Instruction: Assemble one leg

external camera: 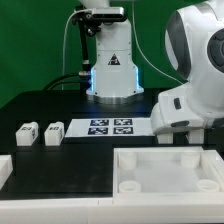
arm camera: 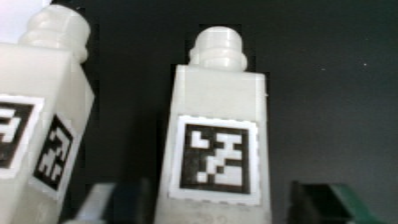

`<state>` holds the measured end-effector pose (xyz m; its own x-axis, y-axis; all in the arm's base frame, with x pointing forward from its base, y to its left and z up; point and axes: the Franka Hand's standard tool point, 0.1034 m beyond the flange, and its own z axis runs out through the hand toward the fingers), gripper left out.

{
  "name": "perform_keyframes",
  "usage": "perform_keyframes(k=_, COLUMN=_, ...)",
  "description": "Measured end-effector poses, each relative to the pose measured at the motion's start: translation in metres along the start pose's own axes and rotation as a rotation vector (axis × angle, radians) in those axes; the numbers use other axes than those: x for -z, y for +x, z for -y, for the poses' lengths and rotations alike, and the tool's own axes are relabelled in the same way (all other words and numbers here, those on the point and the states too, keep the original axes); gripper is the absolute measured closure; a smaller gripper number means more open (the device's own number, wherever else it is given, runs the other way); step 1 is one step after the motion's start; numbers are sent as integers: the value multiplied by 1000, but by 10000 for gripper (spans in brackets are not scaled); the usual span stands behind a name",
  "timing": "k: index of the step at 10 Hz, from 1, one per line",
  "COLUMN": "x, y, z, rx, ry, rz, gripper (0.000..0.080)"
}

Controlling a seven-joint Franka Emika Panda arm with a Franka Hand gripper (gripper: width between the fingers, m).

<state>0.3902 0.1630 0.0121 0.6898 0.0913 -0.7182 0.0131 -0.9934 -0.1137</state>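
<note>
Just ahead of claw (arm camera: 228, 208), centred on its gap, wrist view: leg (arm camera: 221, 130), untouched. Jaws wide, holding nothing. Second leg (arm camera: 45, 110) beside it, cut off. In exterior view I can't see claw, hidden behind arm (external camera: 190, 90); two similar blocks (external camera: 54, 130) far from arm.

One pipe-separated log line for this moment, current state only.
phase: pre-grasp | gripper: open, straddling the leg | second leg: close beside | tray part: on table
</note>
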Motion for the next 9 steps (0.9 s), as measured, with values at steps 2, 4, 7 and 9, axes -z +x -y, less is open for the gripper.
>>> perform_keyframes(k=2, x=0, y=0, z=0, rx=0, ry=0, rz=2, gripper=508)
perform_keyframes(k=4, x=0, y=0, z=0, rx=0, ry=0, rz=2, gripper=508)
perform_keyframes(k=7, x=0, y=0, z=0, rx=0, ry=0, rz=2, gripper=508)
perform_keyframes(k=9, x=11, y=-2, z=1, rx=7, ry=-3, rz=-13, gripper=507)
